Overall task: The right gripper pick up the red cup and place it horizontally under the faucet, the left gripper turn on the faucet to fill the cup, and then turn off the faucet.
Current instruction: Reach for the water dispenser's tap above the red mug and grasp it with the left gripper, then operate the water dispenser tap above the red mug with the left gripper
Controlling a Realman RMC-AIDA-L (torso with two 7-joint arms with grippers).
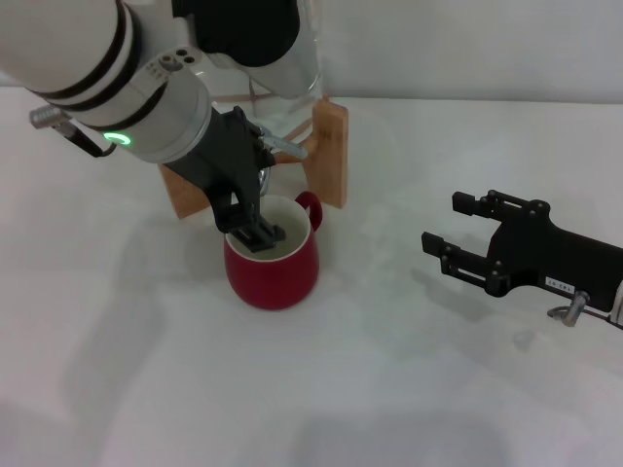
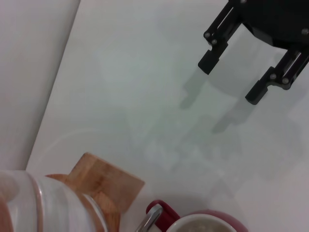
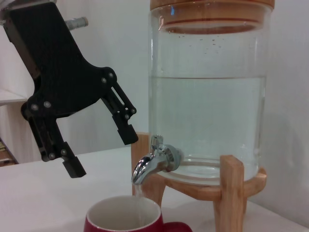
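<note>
Left gripper (image 3: 99, 147) hangs open beside faucet (image 3: 153, 163), fingers apart, not touching it. Faucet juts from clear jar (image 3: 207, 96), jar mostly full of water, on wooden stand (image 3: 227, 186). Red cup (image 3: 128, 217) upright right under spout, thin stream running into it.

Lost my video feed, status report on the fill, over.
Left claw open beside faucet, not touching. Right claw open, parked apart above table. Red cup upright under spout. Nothing in the way.

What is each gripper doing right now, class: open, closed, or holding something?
Left gripper: open, empty, beside the faucet above the cup.
Right gripper: open, empty, off to the side.
</note>
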